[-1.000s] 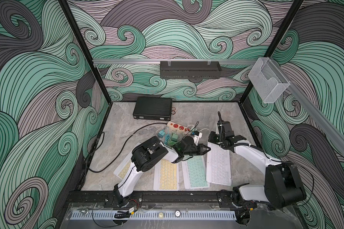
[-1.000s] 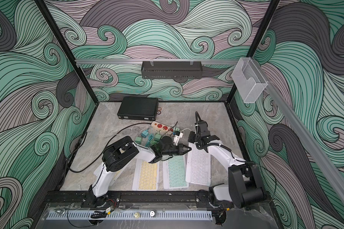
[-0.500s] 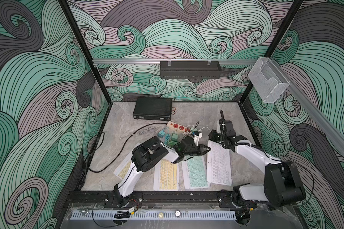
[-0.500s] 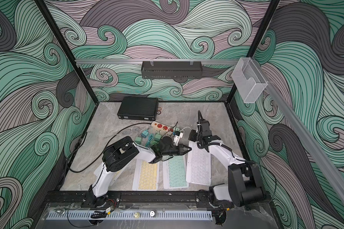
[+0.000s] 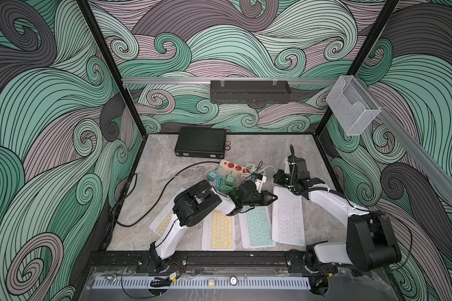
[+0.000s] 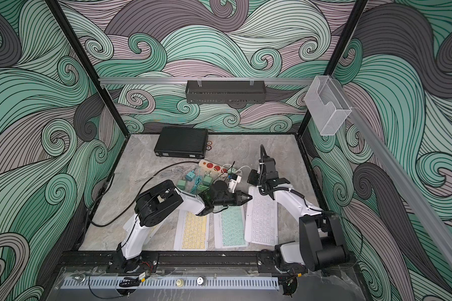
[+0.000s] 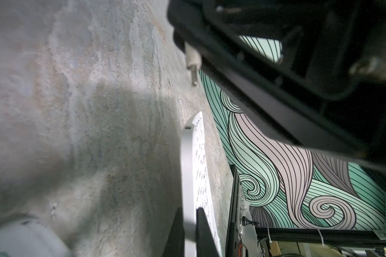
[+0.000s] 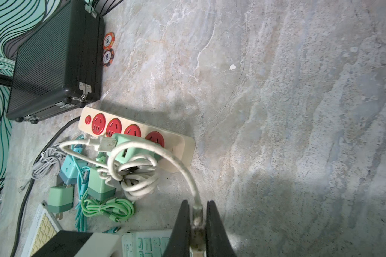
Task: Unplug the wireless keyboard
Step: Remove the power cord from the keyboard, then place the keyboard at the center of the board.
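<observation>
The white wireless keyboard (image 5: 289, 219) (image 6: 262, 219) lies rightmost in a row of keyboards. My left gripper (image 5: 272, 197) (image 7: 189, 210) is shut on its far left corner, and the white edge (image 7: 187, 169) shows between the fingers. My right gripper (image 5: 275, 179) (image 8: 197, 203) hovers just beyond the keyboard's far edge, shut on the plug (image 8: 196, 214) of a white cable (image 8: 165, 153). In the left wrist view that plug (image 7: 192, 66) hangs with its metal tip bare, clear of the keyboard. The cable runs back to a mint charger (image 8: 129, 144) on the power strip (image 8: 181, 144).
Mint (image 5: 257, 226) and yellow (image 5: 219, 230) keyboards lie left of the white one, and another yellow one (image 5: 163, 222) sits under the left arm. Loose chargers (image 5: 229, 180) and coiled cables crowd the power strip. A black case (image 5: 200, 142) and two chips (image 5: 228, 145) sit at the back.
My right gripper has shifted slightly to the right and back from the keyboard's far edge with the plug in it. The left gripper has stayed on the keyboard's corner.
</observation>
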{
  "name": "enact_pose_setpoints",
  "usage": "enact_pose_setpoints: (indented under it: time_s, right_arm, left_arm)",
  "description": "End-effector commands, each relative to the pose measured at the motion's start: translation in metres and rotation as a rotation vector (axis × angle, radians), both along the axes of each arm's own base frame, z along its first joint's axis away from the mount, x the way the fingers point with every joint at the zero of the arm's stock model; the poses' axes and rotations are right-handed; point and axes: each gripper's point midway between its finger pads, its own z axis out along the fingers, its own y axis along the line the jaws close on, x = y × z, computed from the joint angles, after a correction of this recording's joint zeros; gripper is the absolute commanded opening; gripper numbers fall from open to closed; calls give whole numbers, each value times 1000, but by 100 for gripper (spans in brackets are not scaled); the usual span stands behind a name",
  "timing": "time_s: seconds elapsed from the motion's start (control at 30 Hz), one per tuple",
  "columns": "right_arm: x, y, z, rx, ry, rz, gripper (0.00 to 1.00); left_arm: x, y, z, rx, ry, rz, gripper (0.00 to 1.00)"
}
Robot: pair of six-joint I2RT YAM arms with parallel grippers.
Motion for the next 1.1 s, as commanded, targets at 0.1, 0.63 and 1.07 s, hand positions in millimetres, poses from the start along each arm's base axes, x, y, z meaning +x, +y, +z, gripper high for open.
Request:
enact_pose_setpoints:
  time_s: [0.1,0.63,1.07]
  right_arm:
    - [-3,-13,4,-22,-21,-73,0]
    - [-8,-23,4,-44,-42,-116,0]
    - [-9,-25,4,-53,-41,-123,0]
  left_arm:
    - [18,3,-2,47,-5,169,0]
    - [-1,-19,-32,108,15,221,0]
    - [-1,-7,-18,232,-57,217,34]
